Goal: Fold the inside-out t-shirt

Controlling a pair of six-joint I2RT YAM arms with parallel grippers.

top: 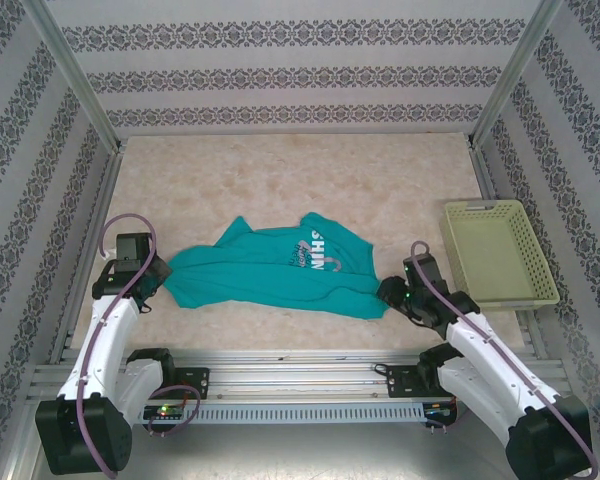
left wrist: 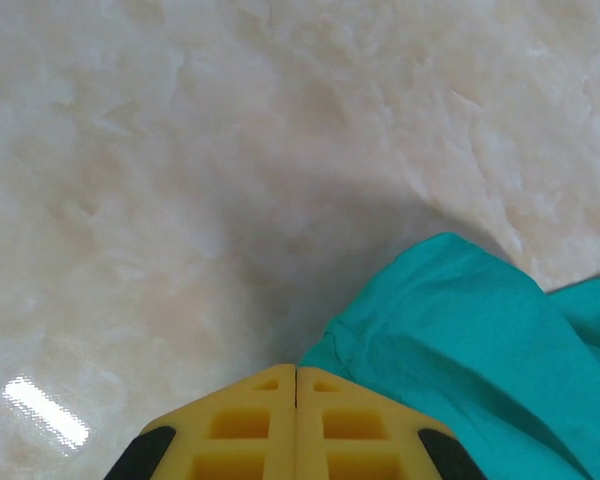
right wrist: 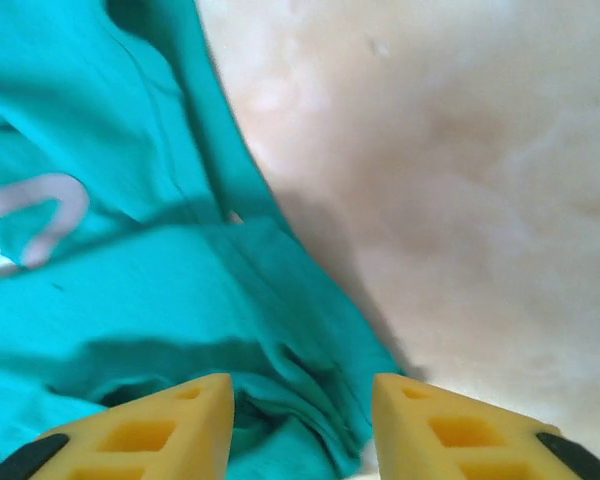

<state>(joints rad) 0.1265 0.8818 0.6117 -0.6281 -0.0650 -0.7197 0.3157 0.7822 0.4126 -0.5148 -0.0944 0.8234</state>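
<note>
Teal-green, soft and creased all over: sums up the shirt (top: 280,275). Lies on the pale marbled table (top: 280,170), in the middle of its near half, stretched left to right as a long uneven band between the two grippers. Rises broader in the middle, with a flap turned over on the far side. Carries pale lettering (top: 317,247) on that flap, partly folded under and not readable in full. Narrows to a slim end at the left and to a thick rumpled end at the right. Sits well apart from the basket (top: 495,255) at the right edge.

From the left wrist, shows the left gripper (left wrist: 296,375) with yellow fingers pressed together and no cloth visible between them. Places a hemmed edge of the shirt just beside the right-hand finger; cannot tell whether touching.

From the right wrist, shows the right gripper (right wrist: 302,390) with fingers apart above the shirt's right end. Leaves a thick fold of cloth in the gap below them, not pinched. Reveals stitched seams running across the cloth there, plus a pale pink curved mark of print at the left.
</note>
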